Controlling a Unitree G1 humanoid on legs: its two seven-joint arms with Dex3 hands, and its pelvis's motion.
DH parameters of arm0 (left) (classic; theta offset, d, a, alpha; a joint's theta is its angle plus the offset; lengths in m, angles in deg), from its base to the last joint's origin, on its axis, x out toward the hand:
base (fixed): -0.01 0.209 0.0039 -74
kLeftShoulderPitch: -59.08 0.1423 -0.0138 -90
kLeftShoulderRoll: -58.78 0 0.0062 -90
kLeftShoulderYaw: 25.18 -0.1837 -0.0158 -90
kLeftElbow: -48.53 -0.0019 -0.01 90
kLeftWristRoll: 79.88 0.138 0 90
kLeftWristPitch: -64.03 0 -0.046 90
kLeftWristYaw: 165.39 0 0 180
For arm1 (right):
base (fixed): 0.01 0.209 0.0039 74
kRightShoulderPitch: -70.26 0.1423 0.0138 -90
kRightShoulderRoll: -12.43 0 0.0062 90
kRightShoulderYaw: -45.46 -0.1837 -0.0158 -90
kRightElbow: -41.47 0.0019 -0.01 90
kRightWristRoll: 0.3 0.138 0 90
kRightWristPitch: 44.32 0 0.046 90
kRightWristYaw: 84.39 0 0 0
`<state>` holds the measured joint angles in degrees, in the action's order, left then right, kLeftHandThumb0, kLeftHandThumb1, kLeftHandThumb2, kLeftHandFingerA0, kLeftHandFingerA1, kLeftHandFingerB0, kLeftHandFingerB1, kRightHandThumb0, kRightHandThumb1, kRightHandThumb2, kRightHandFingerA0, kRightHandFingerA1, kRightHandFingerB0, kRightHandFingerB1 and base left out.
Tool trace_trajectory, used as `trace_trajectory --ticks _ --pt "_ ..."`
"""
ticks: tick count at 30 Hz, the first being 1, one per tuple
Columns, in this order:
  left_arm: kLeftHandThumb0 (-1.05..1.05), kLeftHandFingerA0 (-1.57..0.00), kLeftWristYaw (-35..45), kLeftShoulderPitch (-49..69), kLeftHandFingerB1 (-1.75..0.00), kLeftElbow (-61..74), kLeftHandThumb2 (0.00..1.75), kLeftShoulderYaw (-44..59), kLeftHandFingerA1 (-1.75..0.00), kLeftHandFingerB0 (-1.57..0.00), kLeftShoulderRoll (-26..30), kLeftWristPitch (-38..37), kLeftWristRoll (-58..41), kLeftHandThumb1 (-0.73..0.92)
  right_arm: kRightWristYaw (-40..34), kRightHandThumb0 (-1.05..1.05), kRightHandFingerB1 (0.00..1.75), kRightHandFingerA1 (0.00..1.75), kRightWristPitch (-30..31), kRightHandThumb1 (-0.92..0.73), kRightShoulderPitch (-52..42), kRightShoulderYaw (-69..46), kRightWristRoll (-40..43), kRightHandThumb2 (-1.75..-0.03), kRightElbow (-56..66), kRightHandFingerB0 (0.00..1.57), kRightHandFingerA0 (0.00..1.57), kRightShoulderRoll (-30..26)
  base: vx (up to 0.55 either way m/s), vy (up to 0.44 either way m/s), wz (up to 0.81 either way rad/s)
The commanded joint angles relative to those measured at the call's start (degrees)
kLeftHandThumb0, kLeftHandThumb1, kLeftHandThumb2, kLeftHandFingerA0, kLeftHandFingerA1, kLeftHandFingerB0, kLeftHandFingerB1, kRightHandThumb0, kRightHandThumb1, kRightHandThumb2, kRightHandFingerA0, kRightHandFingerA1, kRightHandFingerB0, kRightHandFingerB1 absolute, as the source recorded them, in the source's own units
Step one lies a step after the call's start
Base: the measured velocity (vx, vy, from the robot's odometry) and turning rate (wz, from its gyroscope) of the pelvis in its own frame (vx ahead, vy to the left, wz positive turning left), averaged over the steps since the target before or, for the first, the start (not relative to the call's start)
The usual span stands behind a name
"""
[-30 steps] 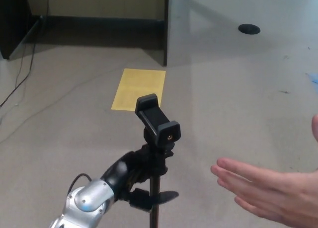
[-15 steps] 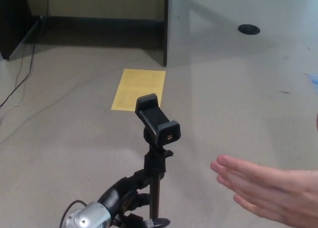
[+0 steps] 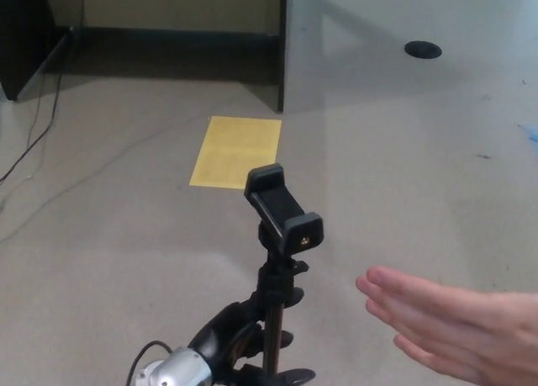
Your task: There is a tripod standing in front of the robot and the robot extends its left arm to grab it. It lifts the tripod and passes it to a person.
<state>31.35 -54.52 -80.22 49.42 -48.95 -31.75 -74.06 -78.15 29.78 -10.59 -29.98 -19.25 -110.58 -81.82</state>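
Left hand (image 3: 231, 340) low at bottom edge, black fingers clamped round the tripod (image 3: 280, 260) pole, silver wrist below.

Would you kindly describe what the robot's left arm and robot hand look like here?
The left robot hand is glossy black with thick, rounded fingers. Behind it, the wrist is a shiny silver metal shell, and a thin black cable loops out beside it. No markings are legible.

Grey floor (image 3: 101, 235) bears a yellow sheet (image 3: 235, 151).

tripod (image 3: 275, 319) legs below the bottom edge, robot hand (image 3: 231, 348) wrist partly cut off there, person's hand (image 3: 454, 323) cut off at right
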Motion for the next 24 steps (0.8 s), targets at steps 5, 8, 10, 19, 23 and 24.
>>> trace_trajectory --ticks 5,8,10,19,23,24 --pt "-0.69 -0.33 -2.1 0.8 -0.36 4.4 0.74 -0.9 -0.47 -0.11 -0.7 -1.9 1.8 0.43 -0.2 -0.43 0.34 0.42 -0.3 -0.72 -0.4 0.4 -0.7 -0.62 -1.0 0.40 0.61 -0.7 0.00 0.000 0.00" --pt "-0.67 -0.39 -3.9 0.1 -0.37 3.2 0.78 -0.7 -0.50 -0.11 -1.0 -4.1 2.2 0.48 0.6 -0.42 0.34 0.42 1.0 -0.71 0.4 -0.4 0.1 -0.62 -1.2 0.40 0.60 -0.3 0.00 0.000 0.00" --pt "-0.38 -0.76 -7.4 0.3 -0.30 1.1 0.62 0.2 -0.50 -0.27 -1.4 -8.5 2.7 0.69 -0.1 -0.47 0.48 0.57 1.1 -0.60 0.9 0.6 -1.1 -0.89 -1.4 0.34 0.54 -0.2 0.00 0.000 0.00" --pt "0.00 -1.06 -16.5 1.4 -0.93 4.3 0.77 2.1 -1.13 -0.91 -2.3 -11.1 5.3 0.75 -0.4 -0.47 0.47 0.54 0.1 -0.60 0.8 0.4 -0.9 -0.87 -2.1 0.35 0.52 0.0 0.00 0.000 0.00" --pt "-0.02 -1.00 -17.3 1.8 -1.09 5.4 0.80 1.9 -1.30 -0.84 -2.3 -11.3 6.1 0.72 -0.4 -0.40 0.34 0.41 -0.1 -0.72 0.2 0.5 -1.0 -0.62 -1.9 0.41 0.61 0.1 0.00 0.000 0.00" --pt "-0.02 -1.00 -17.4 2.1 -1.09 5.6 0.80 1.9 -1.30 -0.84 -2.3 -11.5 6.1 0.72 -0.3 -0.40 0.34 0.41 -0.2 -0.72 0.0 0.5 -1.0 -0.62 -1.8 0.41 0.61 0.1 0.00 0.000 0.00"
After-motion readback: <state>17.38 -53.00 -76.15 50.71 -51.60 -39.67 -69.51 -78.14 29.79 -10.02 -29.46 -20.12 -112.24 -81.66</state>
